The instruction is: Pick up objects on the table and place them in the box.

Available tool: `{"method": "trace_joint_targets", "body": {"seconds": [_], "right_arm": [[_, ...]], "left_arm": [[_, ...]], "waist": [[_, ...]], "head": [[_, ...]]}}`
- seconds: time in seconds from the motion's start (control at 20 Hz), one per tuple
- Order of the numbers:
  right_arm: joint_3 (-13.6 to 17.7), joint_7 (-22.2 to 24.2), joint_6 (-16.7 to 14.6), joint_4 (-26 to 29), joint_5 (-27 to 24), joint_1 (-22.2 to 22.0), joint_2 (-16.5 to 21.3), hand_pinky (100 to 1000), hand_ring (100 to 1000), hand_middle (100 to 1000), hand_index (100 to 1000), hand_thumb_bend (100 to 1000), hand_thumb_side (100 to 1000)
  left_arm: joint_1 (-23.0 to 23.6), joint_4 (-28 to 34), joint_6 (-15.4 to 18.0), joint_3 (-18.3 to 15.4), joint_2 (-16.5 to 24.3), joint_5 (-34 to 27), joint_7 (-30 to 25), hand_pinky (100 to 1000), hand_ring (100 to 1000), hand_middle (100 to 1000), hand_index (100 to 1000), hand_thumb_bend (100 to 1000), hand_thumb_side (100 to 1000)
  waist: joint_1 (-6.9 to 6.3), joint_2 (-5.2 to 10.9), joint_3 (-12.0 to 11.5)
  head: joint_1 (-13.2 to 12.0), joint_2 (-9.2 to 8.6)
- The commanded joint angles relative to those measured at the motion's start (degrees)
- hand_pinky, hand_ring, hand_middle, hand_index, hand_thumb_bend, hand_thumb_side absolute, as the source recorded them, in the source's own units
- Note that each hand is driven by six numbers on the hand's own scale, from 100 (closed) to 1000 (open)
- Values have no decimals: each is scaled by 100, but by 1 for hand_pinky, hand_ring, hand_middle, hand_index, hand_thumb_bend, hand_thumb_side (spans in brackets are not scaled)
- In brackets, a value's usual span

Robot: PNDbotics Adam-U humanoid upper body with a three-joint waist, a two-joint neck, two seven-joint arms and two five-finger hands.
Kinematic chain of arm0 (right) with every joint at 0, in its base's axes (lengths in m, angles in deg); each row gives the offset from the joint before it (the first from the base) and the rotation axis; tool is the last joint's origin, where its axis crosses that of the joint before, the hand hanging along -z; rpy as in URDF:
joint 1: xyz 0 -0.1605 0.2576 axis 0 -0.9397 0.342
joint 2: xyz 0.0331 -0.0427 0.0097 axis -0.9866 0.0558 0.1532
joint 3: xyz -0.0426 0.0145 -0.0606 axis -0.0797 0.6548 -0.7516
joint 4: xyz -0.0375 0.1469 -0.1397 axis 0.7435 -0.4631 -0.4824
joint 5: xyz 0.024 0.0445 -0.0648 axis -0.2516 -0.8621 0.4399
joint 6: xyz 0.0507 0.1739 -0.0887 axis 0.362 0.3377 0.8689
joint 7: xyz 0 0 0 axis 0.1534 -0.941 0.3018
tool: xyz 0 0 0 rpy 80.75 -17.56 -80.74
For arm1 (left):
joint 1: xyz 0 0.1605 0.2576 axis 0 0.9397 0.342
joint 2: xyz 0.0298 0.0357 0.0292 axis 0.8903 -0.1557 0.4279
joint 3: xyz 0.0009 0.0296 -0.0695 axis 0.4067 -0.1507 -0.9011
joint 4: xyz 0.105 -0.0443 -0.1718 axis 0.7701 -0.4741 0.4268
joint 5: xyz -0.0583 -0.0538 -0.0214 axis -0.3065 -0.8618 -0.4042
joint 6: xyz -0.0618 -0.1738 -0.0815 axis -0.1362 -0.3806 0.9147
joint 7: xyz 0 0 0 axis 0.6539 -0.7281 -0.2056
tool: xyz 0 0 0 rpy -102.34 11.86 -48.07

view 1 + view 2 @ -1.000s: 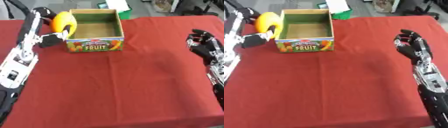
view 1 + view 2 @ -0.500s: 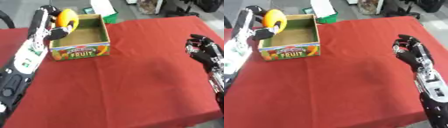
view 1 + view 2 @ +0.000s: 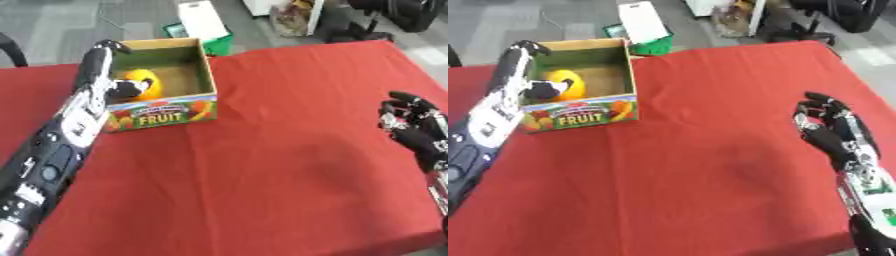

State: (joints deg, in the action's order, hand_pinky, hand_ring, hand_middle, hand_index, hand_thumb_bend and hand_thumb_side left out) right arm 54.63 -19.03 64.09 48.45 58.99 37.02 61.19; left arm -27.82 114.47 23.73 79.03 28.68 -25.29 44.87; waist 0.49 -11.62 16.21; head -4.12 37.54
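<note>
Orange ball (image 3: 140, 83) now lowered inside box (image 3: 203, 82), against left fingers (image 3: 128, 89).

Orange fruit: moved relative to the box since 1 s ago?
Yes. The orange fruit has dropped from above the left rim down inside the box, with the left hand on it.

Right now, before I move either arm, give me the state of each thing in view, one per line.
Yellow fruit: down inside the box, at its left side.
Box: open-topped, upright on the red table.
Left hand: over the box's left wall, opened, letting go of the fruit.
Right hand: idle over the table's right edge, fingers relaxed, holding nothing.
Red table: cloth-covered, bearing the box.
</note>
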Motion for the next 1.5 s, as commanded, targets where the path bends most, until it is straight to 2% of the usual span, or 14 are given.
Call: {"method": "trace_joint_targets", "body": {"seconds": [0.05, 0.2, 0.25, 0.3, 0.35, 0.45, 0.7, 0.8, 0.85, 1.2, 1.5], "right_arm": [[12, 21, -14, 87, -11, 49, 95, 649, 753, 670, 799, 100, 100], [9, 23, -15, 86, -12, 45, 91, 648, 753, 670, 799, 100, 100], [11, 22, -14, 85, -13, 42, 92, 648, 753, 669, 799, 100, 100], [14, 18, -13, 84, -13, 39, 92, 648, 753, 669, 799, 100, 100], [16, 15, -14, 84, -14, 35, 92, 648, 753, 669, 799, 100, 100], [21, 9, -15, 86, -16, 24, 89, 648, 752, 669, 799, 100, 100], [54, -24, -21, 87, -33, -46, 82, 648, 752, 669, 800, 100, 100], [77, -49, -30, 93, -43, -82, 90, 648, 753, 670, 801, 100, 100], [95, -65, -39, 99, -47, -101, 99, 648, 753, 670, 802, 100, 100], [300, -315, -171, 247, 0, -331, 174, 648, 753, 671, 805, 100, 100], [413, -511, -301, 521, 130, -446, 149, 648, 752, 670, 806, 100, 100]], "left_arm": [[-167, 52, -44, -68, 61, 257, -258, 753, 859, 778, 744, 697, 193], [-150, 185, -40, -65, 82, 325, -423, 774, 887, 813, 766, 776, 301], [-142, 255, -25, -63, 91, 328, -424, 782, 899, 825, 767, 837, 389], [-130, 339, -3, -58, 105, 319, -394, 784, 900, 826, 767, 845, 398], [-121, 435, 20, -51, 121, 303, -340, 791, 905, 829, 765, 886, 453], [-96, 671, 64, -32, 158, 226, -192, 798, 910, 830, 758, 903, 478], [47, 1550, 115, 65, 306, -261, 49, 780, 878, 795, 728, 887, 471], [187, 2010, 89, 107, 368, -584, 132, 752, 859, 777, 713, 853, 453], [295, 2260, 73, 126, 395, -783, 167, 747, 857, 773, 708, 795, 442], [1667, 4179, -98, 176, 535, -2328, 339, 736, 859, 765, 690, 705, 418], [2716, 4951, -143, -19, 527, -3110, 462, 735, 869, 768, 686, 658, 423]], "waist": [[16, 130, -5], [23, 148, -35], [27, 153, -49], [30, 158, -65], [33, 164, -82], [38, 176, -118], [76, 224, -274], [107, 243, -386], [117, 256, -459], [132, 305, -1033], [112, 306, -1299]], "head": [[-16, -30], [-11, -16], [-9, -8], [-8, -2], [-6, 3], [1, 18], [50, 83], [85, 112], [98, 132], [223, 227], [192, 274]]}}
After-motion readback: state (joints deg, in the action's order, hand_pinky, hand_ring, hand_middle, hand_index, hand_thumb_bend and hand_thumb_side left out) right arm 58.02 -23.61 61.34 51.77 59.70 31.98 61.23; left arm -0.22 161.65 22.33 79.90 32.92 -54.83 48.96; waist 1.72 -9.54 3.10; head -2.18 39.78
